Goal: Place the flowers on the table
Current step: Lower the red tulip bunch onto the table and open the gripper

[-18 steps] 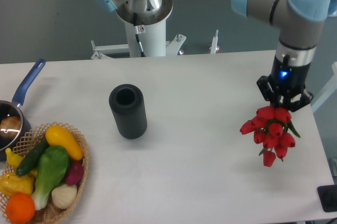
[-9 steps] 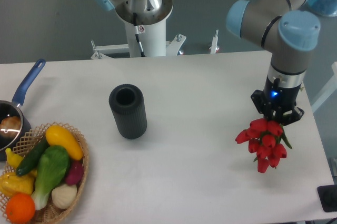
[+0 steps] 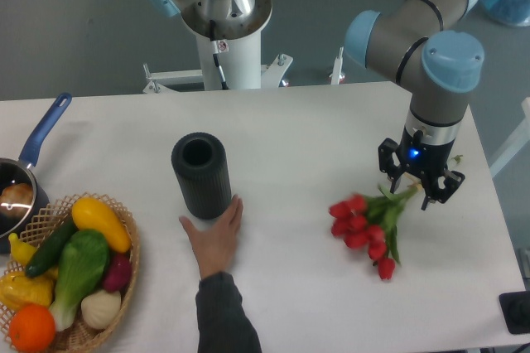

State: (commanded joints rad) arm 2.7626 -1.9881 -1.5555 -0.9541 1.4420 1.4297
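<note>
A bunch of red tulips (image 3: 364, 229) with green stems lies flat on the white table (image 3: 298, 137), right of centre. Its stems point up and right toward my gripper (image 3: 419, 190). The gripper hangs just above the stem ends with its fingers spread, open and holding nothing.
A black cylindrical vase (image 3: 201, 175) stands left of centre. A person's hand (image 3: 214, 234) rests on the table right below the vase. A wicker basket of vegetables (image 3: 66, 274) sits at the front left, with a blue-handled pan (image 3: 25, 171) behind it. A second robot's base (image 3: 228, 30) stands at the back.
My gripper moved left and lower, then opened. The tulips dropped from it and now lie on the table. A person's hand has come in below the vase.
</note>
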